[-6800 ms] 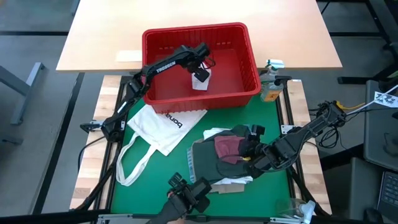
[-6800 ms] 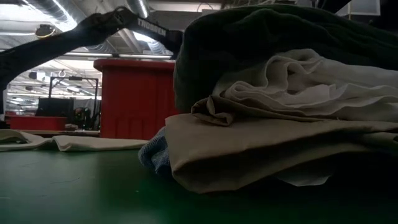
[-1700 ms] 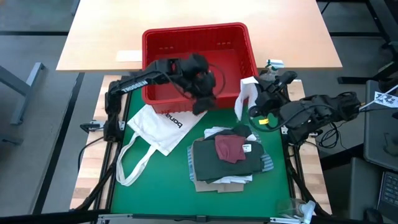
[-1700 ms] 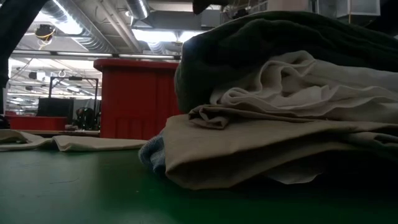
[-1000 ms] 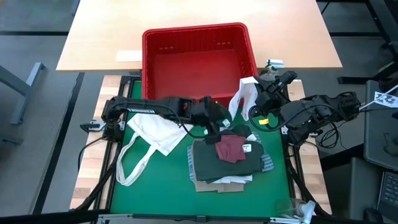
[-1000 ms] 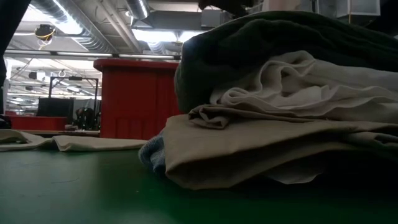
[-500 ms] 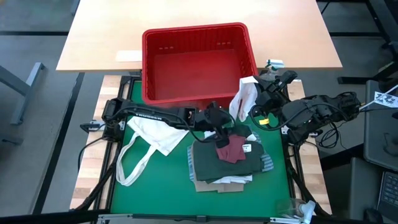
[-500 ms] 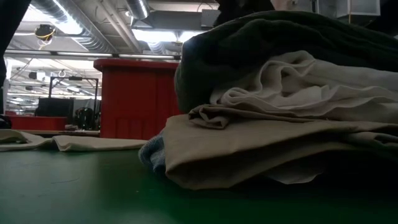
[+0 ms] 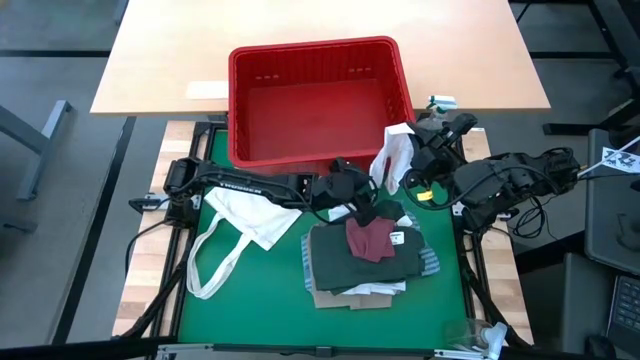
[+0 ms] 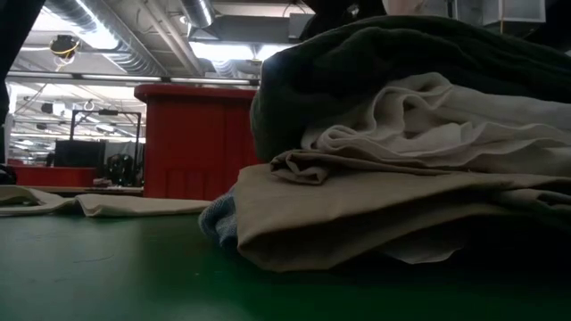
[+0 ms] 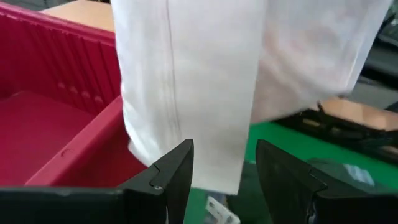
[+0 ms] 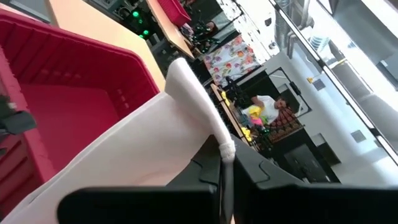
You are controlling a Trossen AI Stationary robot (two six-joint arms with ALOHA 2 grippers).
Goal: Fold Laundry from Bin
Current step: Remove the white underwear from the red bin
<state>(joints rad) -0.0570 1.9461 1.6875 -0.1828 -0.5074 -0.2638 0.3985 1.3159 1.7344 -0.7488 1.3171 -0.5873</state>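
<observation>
A small white piece of laundry (image 9: 390, 160) hangs from my shut right gripper (image 9: 410, 158) beside the near right corner of the red bin (image 9: 320, 150), which shows nothing inside. My left gripper (image 11: 224, 163) is open and reaches in level from the table's left. Its fingers stand on either side of the white piece's lower end (image 11: 211, 168); I cannot tell whether they touch it. Below lies a stack of folded laundry (image 9: 365, 255): a maroon piece (image 9: 372, 238) on a dark green-grey top, with white and tan layers (image 10: 384, 205) underneath. My right gripper pinches the white piece at its upper part (image 12: 219, 144) between its two shut fingers, coming level from the table's right side. The cloth bunches above the fingers and hangs down below them, slack, its lower end (image 9: 380, 188) clear of the stack.
A white tote bag (image 9: 250, 212) with long straps lies flat on the green mat (image 9: 250, 300) to the left of the stack. A bottle and small items (image 9: 436, 110) stand at the bin's right. The near left of the mat lies bare.
My left gripper has come up and moved a little toward the table's right, to the lower end of the hanging white piece, and its wrist has tipped up toward level. It has stayed open. My right gripper has risen and shut, and the white piece now hangs from it.
</observation>
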